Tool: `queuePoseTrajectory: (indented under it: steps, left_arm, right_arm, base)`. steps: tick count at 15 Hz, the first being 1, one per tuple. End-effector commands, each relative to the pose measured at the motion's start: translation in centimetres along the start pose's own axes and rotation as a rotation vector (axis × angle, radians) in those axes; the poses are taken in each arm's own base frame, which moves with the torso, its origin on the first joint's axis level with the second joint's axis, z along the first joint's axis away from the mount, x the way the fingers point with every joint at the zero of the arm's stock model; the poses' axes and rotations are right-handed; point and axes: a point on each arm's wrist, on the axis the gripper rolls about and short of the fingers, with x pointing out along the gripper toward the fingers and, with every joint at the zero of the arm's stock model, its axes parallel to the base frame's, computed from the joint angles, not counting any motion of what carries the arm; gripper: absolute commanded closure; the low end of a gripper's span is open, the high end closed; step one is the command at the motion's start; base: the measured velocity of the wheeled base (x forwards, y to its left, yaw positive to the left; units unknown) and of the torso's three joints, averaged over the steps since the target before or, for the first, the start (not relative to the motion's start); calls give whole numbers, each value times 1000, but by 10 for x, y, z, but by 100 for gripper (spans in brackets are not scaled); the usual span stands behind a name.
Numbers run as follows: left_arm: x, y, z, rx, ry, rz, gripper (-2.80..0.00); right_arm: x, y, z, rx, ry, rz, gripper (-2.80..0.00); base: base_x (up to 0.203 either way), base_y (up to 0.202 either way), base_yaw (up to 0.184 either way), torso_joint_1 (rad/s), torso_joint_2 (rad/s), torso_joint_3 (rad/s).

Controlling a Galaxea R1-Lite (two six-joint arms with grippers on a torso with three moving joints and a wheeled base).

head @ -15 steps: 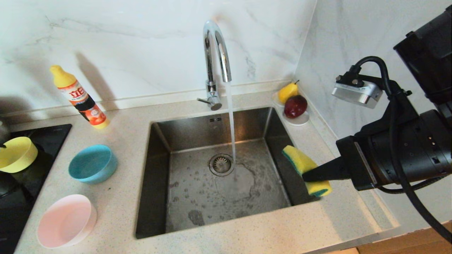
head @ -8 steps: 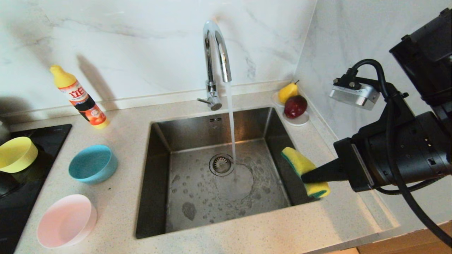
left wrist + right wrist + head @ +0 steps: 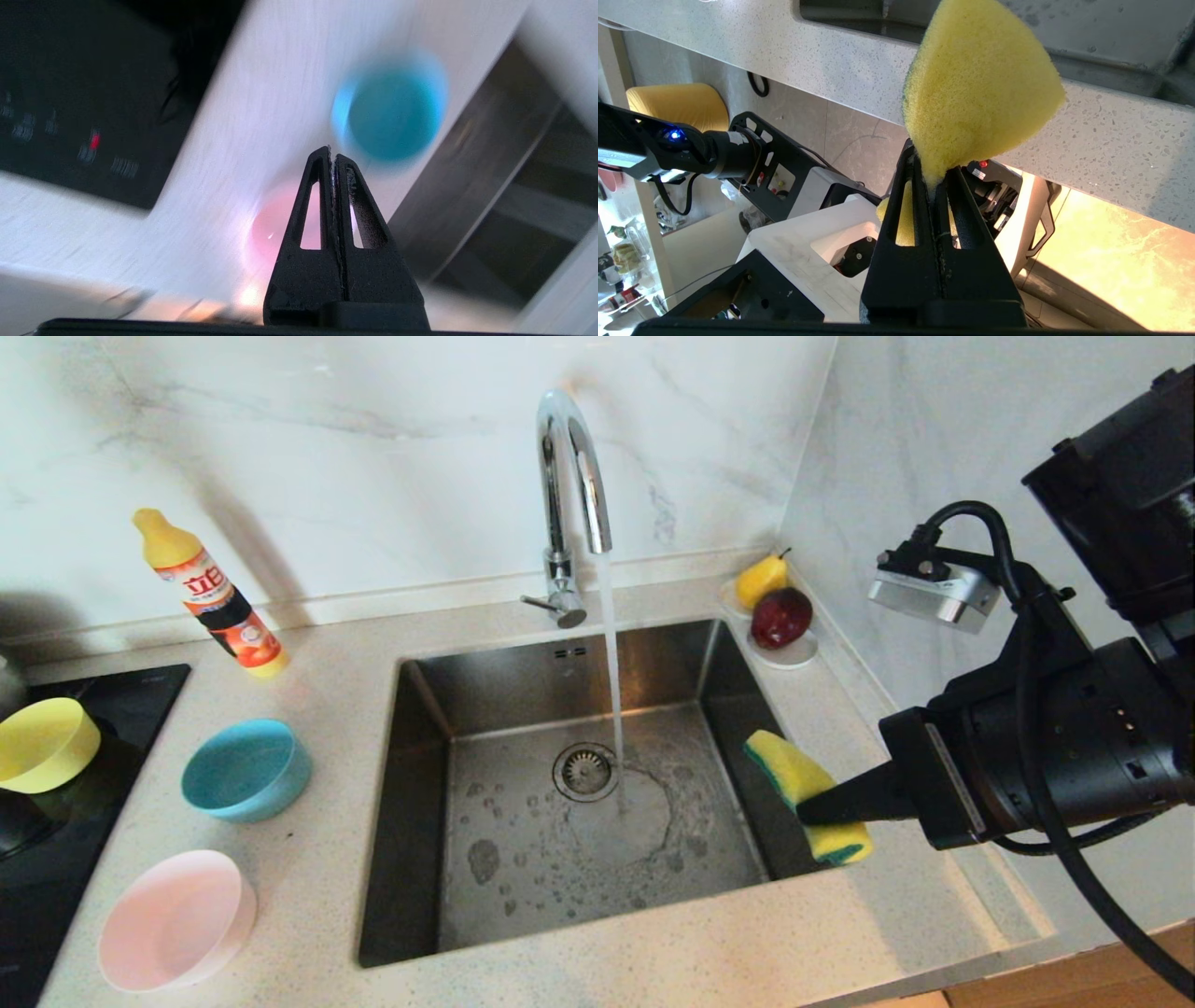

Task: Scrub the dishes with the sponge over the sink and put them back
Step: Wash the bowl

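- The right gripper is seen clamped on the sponge, which is held above the right rim of the sink, its yellow body up and its green layer toward the basin.
- In the right wrist view the sponge is pinched by its narrow end between the closed fingers.
- The left gripper is recorded only in its wrist view: jaws pressed together, nothing between them, above the tabletop near the light blue bowl and the pink bowl.
- In the head view three bowls are noted left of the sink, all apart: the yellow bowl on the black cooktop, the light blue bowl on the tabletop, the pink bowl nearest the front edge.
- Water is seen running from the tap onto the basin floor beside the drain strainer.
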Motion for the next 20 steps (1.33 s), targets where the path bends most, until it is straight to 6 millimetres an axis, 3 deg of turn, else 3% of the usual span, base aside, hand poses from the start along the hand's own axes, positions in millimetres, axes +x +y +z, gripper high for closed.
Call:
queuePoseTrajectory:
  steps: [1,5,8,11,12,16,20]
  left_arm:
    - [3,0,-25,179,119,-19,0]
    - [48,6,-50,279,341,1,0]
    - [76,17,-65,338,349,53,0]
    - [85,20,-77,406,337,111,0]
    - [85,20,-79,411,344,107,-280]
    - [75,11,-82,414,314,73,-280]
    - [85,17,-98,388,378,52,-280]
  right_arm:
    - [-1,-1,0,4,2,-2,0]
    - [0,-1,-1,7,7,-4,0]
    - [2,-2,-1,7,11,-9,0]
    - [3,-2,-1,8,13,-10,0]
    - [3,-2,-1,8,14,-9,0]
    - [5,-3,0,10,17,-12,0]
    - [5,-3,0,10,17,-12,0]
  base:
    - [0,0,0,0,0,0]
    - [0,0,0,0,0,0]
    - [0,0,0,0,0,0]
    - [0,0,0,0,0,0]
    - [0,0,0,0,0,0]
    - [0,0,0,0,0,0]
    - [0,0,0,0,0,0]
